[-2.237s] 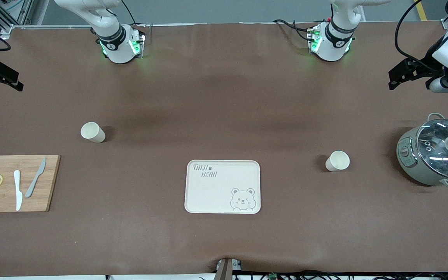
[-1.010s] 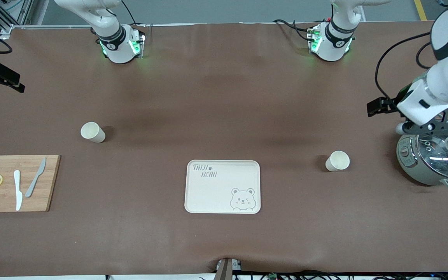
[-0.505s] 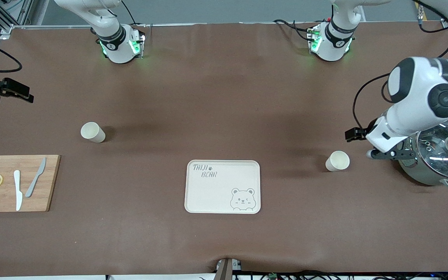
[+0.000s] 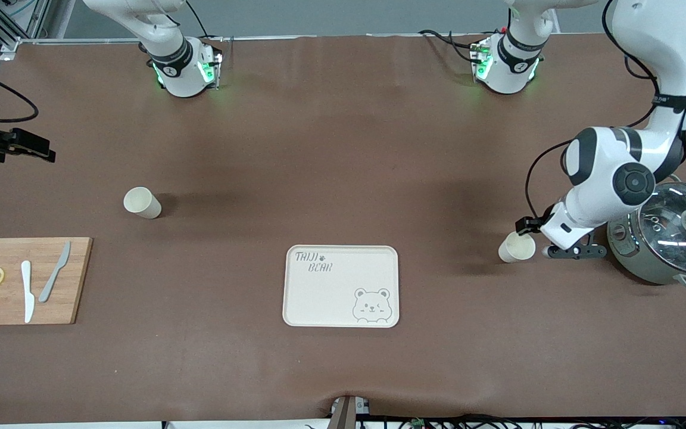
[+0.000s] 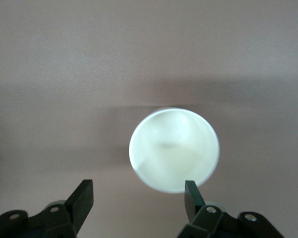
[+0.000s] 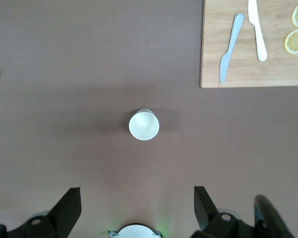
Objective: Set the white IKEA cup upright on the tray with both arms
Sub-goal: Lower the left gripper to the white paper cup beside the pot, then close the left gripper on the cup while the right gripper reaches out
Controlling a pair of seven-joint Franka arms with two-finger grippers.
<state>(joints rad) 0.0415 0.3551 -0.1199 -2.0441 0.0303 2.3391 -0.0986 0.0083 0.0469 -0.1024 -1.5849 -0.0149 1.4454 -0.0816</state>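
Two white cups stand upright on the brown table. One cup (image 4: pixel 517 247) is toward the left arm's end and shows large in the left wrist view (image 5: pixel 174 151). My left gripper (image 4: pixel 536 237) hangs open just above and beside it, one fingertip (image 5: pixel 189 191) at its rim. The other cup (image 4: pixel 142 202) is toward the right arm's end and shows small in the right wrist view (image 6: pixel 144 124). My right gripper (image 4: pixel 24 146) is open and empty, high over the table's edge at that end. The cream bear tray (image 4: pixel 341 286) lies empty between the cups, nearer the front camera.
A wooden cutting board (image 4: pixel 78 280) with two knives and lemon slices lies at the right arm's end, also in the right wrist view (image 6: pixel 213 44). A grey pot with a glass lid (image 4: pixel 667 232) stands close beside the left arm's wrist.
The left arm has swung down from the table's end to the nearby cup. The right gripper has shifted slightly inward over the table's edge. Cups and tray have not moved.
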